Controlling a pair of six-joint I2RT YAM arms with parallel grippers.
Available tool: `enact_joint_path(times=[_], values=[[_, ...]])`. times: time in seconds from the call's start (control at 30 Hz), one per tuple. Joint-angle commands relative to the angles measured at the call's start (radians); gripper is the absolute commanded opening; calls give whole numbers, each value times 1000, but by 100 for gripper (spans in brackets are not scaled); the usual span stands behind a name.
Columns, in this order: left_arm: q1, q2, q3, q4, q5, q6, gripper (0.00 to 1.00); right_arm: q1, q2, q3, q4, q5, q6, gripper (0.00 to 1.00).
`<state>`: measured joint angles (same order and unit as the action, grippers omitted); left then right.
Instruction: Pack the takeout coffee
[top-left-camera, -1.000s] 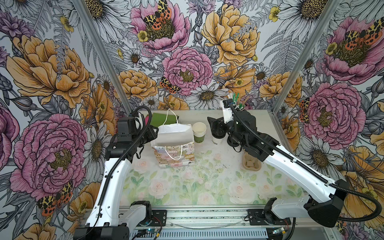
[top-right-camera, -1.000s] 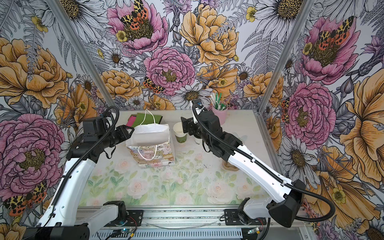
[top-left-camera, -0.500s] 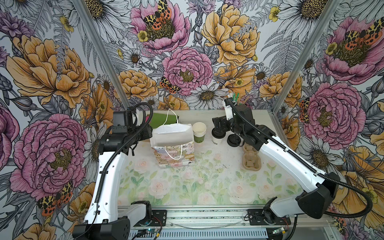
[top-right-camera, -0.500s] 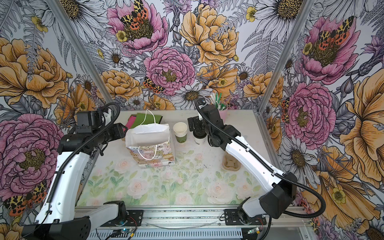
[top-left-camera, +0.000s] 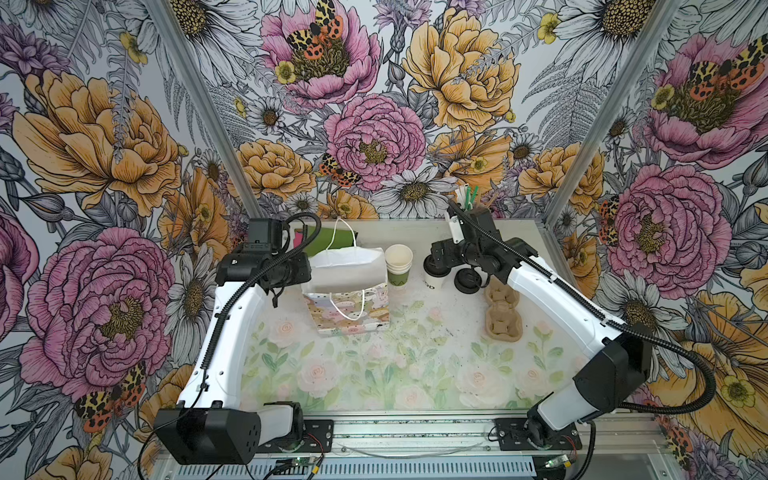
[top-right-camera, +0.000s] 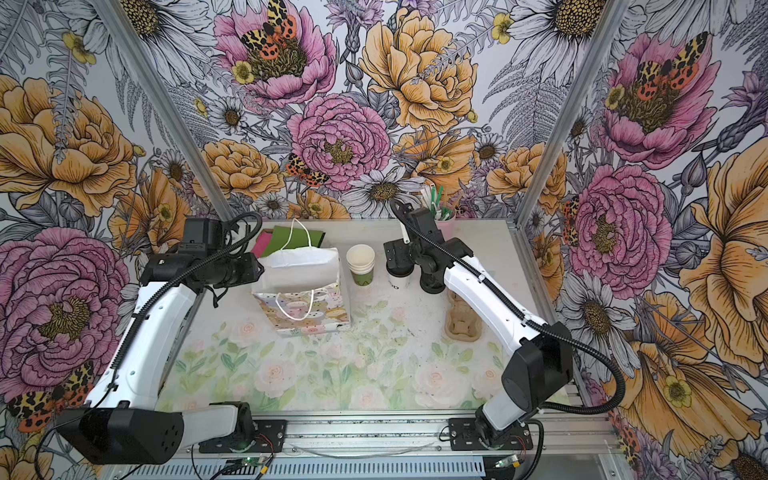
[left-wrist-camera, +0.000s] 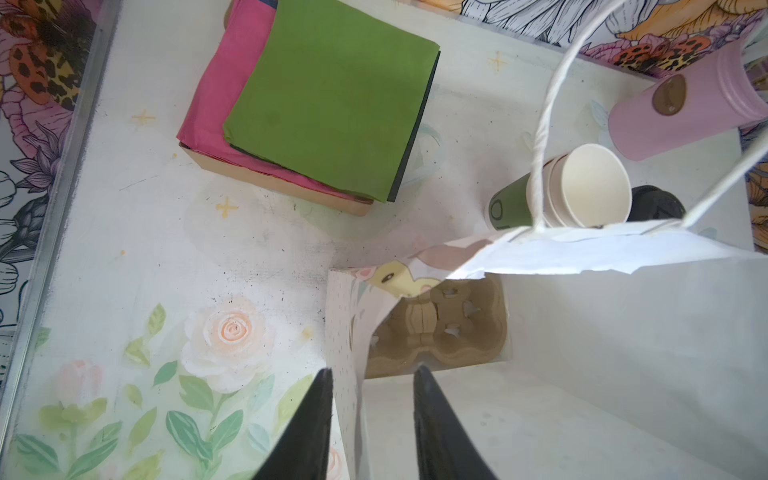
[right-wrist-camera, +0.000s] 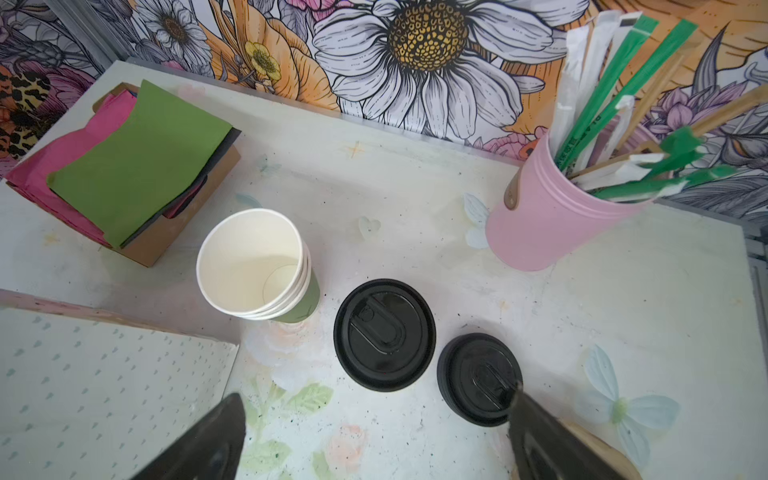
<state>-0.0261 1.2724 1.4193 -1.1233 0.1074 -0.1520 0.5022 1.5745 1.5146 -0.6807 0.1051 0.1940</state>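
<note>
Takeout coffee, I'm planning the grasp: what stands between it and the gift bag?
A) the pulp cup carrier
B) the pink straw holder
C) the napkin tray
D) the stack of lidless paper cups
D: in both top views the stack of lidless paper cups stands between the gift bag and the takeout coffee.

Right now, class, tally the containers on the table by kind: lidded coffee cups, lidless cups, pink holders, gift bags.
Lidded coffee cups: 1
Lidless cups, counted by visible rims: 3
Pink holders: 1
Gift bags: 1
Total: 6
</note>
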Motion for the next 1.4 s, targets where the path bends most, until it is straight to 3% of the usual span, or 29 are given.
enact_joint_path(times=[0.0, 0.27, 0.5, 0.87, 1.37], values=[[-13, 10, 1, -4, -28, 12, 29, -9, 13, 30, -13, -19, -5, 99], [-44, 37, 14, -3, 7, 29, 9, -25, 11, 20, -22, -28, -5, 99], [-93, 47, 36, -4, 63, 51, 0, -43, 0, 0, -33, -30, -5, 99], [-212, 67, 54, -2, 167, 100, 0, -71, 17, 1, -45, -46, -6, 99], [-147, 28, 19, -4, 150, 85, 0, -92, 187, 78, -57, -115, -30, 99]])
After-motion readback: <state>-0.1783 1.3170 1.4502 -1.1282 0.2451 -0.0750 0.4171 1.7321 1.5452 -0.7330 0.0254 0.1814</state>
